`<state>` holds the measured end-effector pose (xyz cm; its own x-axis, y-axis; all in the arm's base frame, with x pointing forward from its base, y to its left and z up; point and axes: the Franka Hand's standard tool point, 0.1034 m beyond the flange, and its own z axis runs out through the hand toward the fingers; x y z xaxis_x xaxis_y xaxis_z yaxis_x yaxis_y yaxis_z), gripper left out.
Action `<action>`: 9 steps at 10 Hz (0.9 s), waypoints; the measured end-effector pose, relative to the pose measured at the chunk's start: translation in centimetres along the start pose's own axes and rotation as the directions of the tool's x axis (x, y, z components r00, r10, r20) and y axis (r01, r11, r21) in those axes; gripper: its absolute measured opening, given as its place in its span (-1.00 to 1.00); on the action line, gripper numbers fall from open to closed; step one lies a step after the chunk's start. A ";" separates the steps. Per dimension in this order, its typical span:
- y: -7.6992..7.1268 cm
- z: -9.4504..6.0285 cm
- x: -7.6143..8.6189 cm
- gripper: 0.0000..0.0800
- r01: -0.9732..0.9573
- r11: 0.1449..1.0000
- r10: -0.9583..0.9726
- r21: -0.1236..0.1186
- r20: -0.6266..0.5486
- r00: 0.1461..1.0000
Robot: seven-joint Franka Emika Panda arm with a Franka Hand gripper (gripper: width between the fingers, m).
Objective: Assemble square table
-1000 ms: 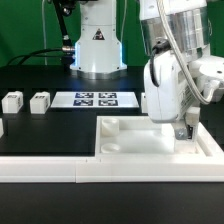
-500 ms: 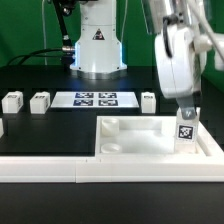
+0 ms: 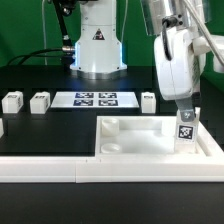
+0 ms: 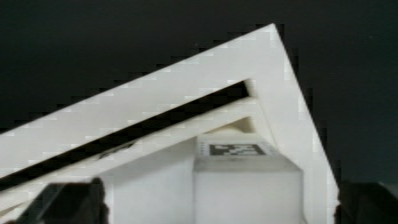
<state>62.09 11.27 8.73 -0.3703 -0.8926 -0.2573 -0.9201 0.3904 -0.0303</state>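
Note:
The square table top (image 3: 140,146) is a white slab with raised corner sockets, lying at the front right of the exterior view. One white tagged leg (image 3: 186,131) stands upright in its near right corner. My gripper (image 3: 186,109) hangs just above that leg, open, with nothing held. In the wrist view the leg (image 4: 237,178) and its tag lie between my dark fingers (image 4: 68,205), apart from both, with the slab's corner (image 4: 267,70) beyond. Loose legs lie on the black table: two on the left (image 3: 12,101) (image 3: 40,100) and one (image 3: 148,100) behind the slab.
The marker board (image 3: 95,99) lies flat in front of the robot base (image 3: 98,45). A long white rail (image 3: 50,169) runs along the front edge. Another white part (image 3: 2,127) shows at the exterior view's left edge.
A second ago my gripper sat low and turned over the slab's right corner, hiding the leg. It has since opened, straightened and risen, and the leg stands free in the corner.

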 end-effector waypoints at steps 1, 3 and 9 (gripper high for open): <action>0.0 0.0 0.0 0.62 0.000 1.000 0.000 0.000 0.000 1.000; 0.1 -0.2 0.0 0.62 0.075 0.997 -0.075 0.008 0.001 0.997; 2.9 -1.9 0.5 0.62 0.620 0.785 -0.620 0.009 -0.025 0.785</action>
<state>59.01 11.55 10.31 0.2765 -0.9477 -0.1593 -0.9503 -0.2449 -0.1924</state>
